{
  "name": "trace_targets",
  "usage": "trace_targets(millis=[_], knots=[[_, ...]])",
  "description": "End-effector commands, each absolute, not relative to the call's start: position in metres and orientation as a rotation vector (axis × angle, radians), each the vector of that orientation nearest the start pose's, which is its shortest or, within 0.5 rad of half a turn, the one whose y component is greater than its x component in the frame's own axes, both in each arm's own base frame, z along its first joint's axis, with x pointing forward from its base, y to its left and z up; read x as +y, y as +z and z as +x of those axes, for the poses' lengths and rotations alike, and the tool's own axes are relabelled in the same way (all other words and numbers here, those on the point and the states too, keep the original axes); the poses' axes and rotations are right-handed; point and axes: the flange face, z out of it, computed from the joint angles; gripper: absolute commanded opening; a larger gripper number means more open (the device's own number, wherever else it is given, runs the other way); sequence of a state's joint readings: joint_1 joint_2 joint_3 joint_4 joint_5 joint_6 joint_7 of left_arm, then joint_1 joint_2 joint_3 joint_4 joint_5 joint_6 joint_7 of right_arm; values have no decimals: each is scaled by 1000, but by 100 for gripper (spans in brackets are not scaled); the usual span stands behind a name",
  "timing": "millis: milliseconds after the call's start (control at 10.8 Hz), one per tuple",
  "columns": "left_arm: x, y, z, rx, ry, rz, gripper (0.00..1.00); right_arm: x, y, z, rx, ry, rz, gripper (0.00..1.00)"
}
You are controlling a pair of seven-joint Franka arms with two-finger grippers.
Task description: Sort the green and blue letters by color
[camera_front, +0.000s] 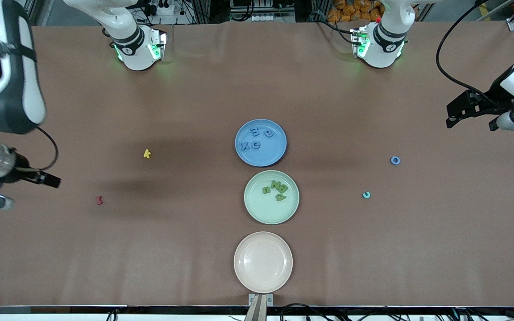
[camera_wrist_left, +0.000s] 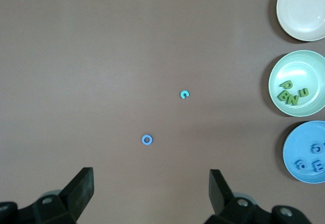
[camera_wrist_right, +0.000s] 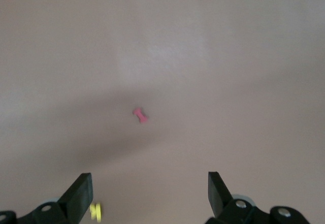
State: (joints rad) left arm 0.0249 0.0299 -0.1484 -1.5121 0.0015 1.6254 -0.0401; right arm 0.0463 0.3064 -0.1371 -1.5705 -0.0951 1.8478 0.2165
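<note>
Several blue letters [camera_front: 257, 139] lie in the blue plate [camera_front: 268, 156], and several green letters [camera_front: 275, 189] lie in the pale green plate [camera_front: 268, 209] just nearer the front camera. A loose blue O [camera_front: 395, 160] and a teal c [camera_front: 366, 195] rest on the table toward the left arm's end. My left gripper [camera_wrist_left: 151, 177] hangs open and empty over bare table at that end, with the blue O [camera_wrist_left: 147, 139] a short way off its fingertips. Open and empty too, my right gripper [camera_wrist_right: 150, 183] hovers over the right arm's end.
An empty pinkish plate [camera_front: 263, 261] sits nearest the front camera, in line with the other two. A yellow k [camera_front: 147, 154] and a dark red piece [camera_front: 99, 200] lie on the brown table toward the right arm's end.
</note>
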Motion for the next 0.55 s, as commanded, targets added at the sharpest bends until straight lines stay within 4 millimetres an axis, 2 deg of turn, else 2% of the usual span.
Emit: trace_targets(millis=[0,92,277,462], knots=[[-66,645,561,155,-127,-3157,100,-50,563,624,411,48,-3252,100],[-66,645,561,155,-127,-3157,100,-44,591,609,404,31,-3241,100],[-65,643,560,152,-108,-3156,100,-18,640,579,359,72,-3238,100],[-66,644,560,152,-110,-3154,100,2,681,547,337,42,-3228,100]])
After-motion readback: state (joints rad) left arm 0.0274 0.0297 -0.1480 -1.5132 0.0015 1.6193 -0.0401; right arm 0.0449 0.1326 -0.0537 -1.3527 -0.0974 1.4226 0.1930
